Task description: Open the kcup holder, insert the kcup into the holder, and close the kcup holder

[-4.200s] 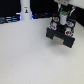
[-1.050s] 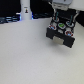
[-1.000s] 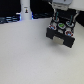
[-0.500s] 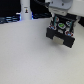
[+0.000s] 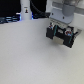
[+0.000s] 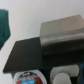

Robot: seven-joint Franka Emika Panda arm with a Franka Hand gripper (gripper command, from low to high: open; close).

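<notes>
at the upper right of the exterior view, the gripper (image 5: 61, 31) hangs over the black kcup holder (image 5: 63, 37) on the pale bench (image 5: 30, 57); whether it is released or clenched cannot be told. a white bottle-like object (image 5: 24, 8) stands at the upper left. in the wrist view, the kcup (image 6: 28, 78) shows beside the holder's dark top.
</notes>
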